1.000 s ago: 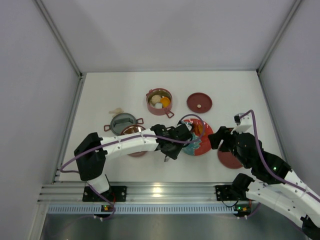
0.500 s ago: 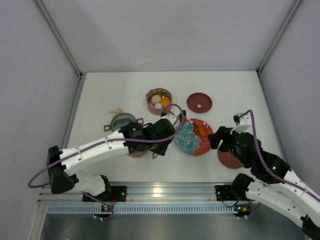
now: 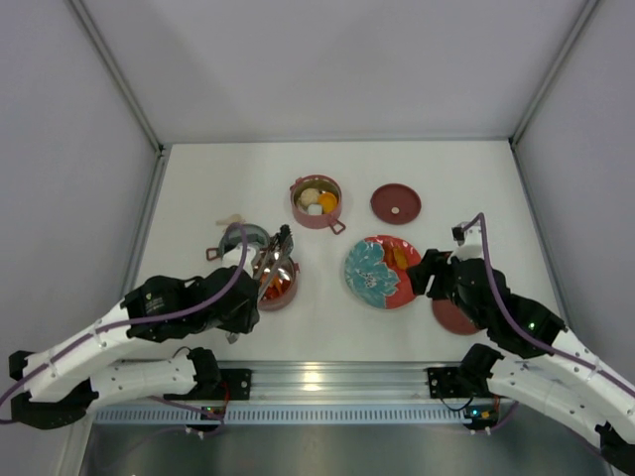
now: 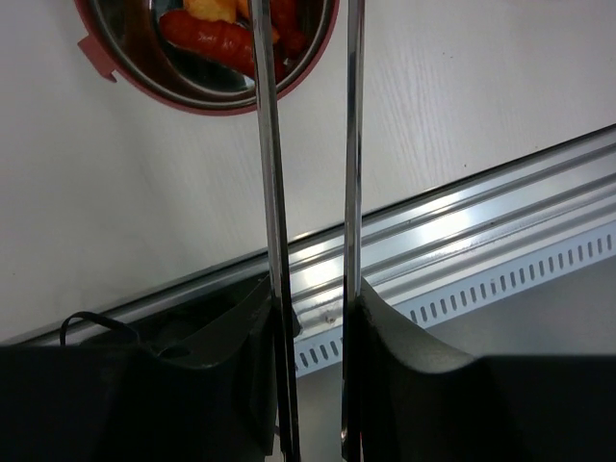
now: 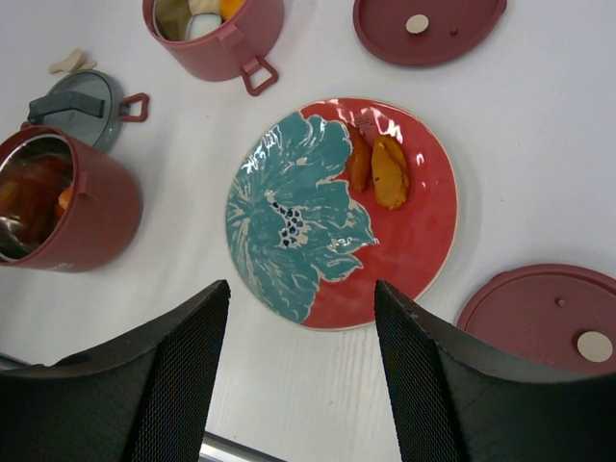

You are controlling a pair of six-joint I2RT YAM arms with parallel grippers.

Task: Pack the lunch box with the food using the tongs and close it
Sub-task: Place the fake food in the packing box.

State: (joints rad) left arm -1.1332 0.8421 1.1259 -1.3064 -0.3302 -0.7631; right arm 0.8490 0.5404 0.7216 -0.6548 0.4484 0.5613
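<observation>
My left gripper (image 3: 248, 299) (image 4: 313, 313) is shut on the tongs (image 3: 270, 263) (image 4: 271, 183), whose two thin arms reach over the near lunch box pot (image 3: 274, 282) (image 4: 130, 82). That pot holds a red sausage (image 4: 204, 32) and orange food. The tongs' tips run out of the wrist view. The far pot (image 3: 316, 201) (image 5: 219, 40) holds white and orange pieces. Orange food (image 5: 380, 168) (image 3: 397, 258) lies on the red plate (image 5: 423, 241). My right gripper (image 5: 300, 294) (image 3: 424, 273) hangs open and empty above the plate's right edge.
One maroon lid (image 3: 395, 203) (image 5: 452, 34) lies behind the plate, another (image 5: 539, 313) (image 3: 451, 317) at its right, partly under my right arm. A small grey lid (image 3: 241, 241) (image 5: 82, 101) sits left of the near pot, with a small cream piece (image 5: 67, 60) beyond it.
My left arm has drawn back to the left, carrying the tongs from the plate to over the near pot. The right gripper has shifted slightly left and stays open.
</observation>
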